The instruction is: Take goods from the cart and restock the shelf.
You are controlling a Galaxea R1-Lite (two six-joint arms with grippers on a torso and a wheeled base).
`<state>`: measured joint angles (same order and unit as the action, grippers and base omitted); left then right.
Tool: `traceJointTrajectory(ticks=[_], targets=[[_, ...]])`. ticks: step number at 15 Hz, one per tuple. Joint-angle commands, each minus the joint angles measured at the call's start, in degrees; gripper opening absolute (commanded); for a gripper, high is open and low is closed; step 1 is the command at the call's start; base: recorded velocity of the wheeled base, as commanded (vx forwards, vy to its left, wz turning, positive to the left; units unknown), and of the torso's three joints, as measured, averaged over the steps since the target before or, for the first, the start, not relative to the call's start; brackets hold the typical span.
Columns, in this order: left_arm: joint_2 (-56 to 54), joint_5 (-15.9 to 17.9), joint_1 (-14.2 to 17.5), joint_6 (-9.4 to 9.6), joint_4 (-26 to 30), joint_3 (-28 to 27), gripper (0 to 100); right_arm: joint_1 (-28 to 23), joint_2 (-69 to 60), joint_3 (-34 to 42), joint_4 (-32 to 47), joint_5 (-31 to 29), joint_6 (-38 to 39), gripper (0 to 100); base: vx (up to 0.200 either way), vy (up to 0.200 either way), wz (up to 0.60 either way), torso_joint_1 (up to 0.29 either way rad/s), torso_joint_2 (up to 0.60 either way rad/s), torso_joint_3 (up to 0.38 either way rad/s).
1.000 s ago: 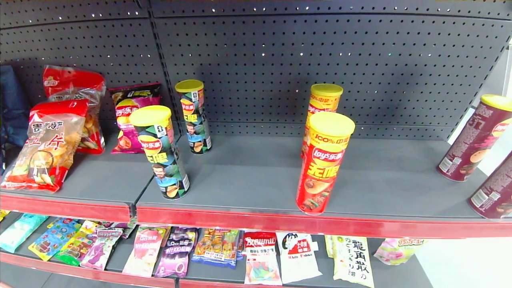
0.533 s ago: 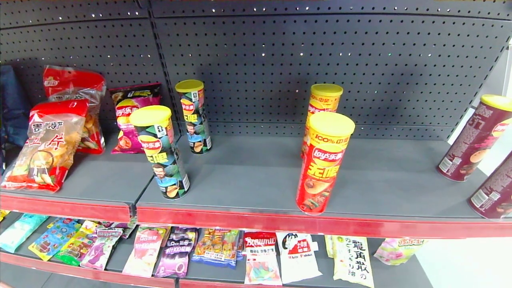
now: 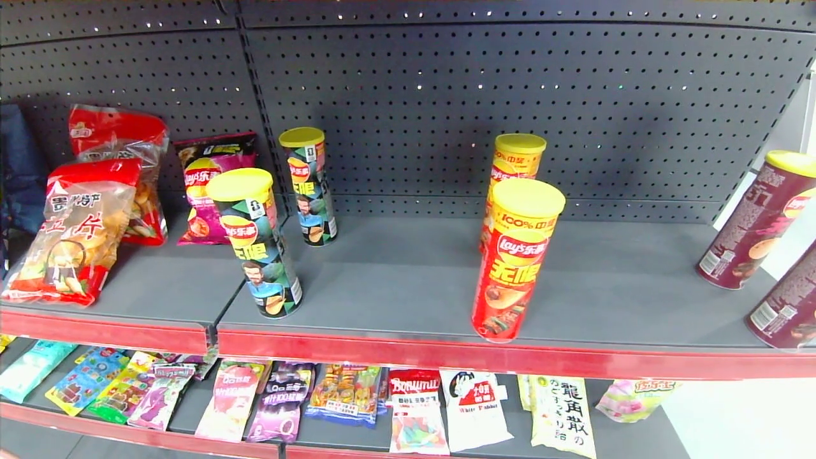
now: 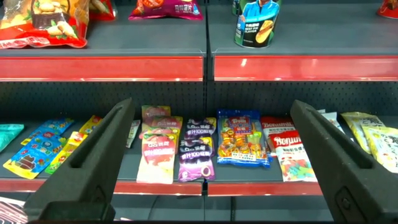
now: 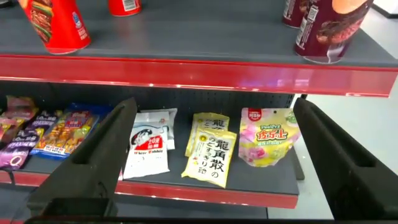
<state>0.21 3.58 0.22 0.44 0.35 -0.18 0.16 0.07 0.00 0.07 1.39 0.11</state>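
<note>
Shelf beyond wide-spread left claw

Dark pegboard back panel, pale floor alongside

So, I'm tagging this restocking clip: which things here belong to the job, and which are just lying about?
Job, most likely:
upper shelf, with gaps
dark chip cans, red chip cans and maroon chip cans standing on it
left gripper and right gripper, both open and empty

Lying about:
snack bags at the shelf's left end
candy packets on the lower shelf
pegboard back
</note>
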Motion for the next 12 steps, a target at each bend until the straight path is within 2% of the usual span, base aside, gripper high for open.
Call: traceJointTrajectory(ticks=[1, 4, 12], targets=[[0.06, 0.02, 0.04, 0.00, 0.00, 0.01, 100, 0.02, -0.07, 0.00, 0.01, 0.02, -0.02, 100, 0.000, 0.000, -0.60, 0.002, 0.01, 0.002], [-0.03, 0.02, 0.04, 0.00, 0.00, 0.01, 100, 0.02, -0.07, 0.00, 0.01, 0.02, -0.02, 100, 0.000, 0.000, -0.60, -0.002, 0.00, 0.004], [0.06, 0.02, -0.04, 0.00, 0.00, 0.01, 100, 0.02, -0.07, 0.00, 0.01, -0.16, -0.29, 100, 0.000, 0.000, 0.00, 0.000, 0.00, 0.000]])
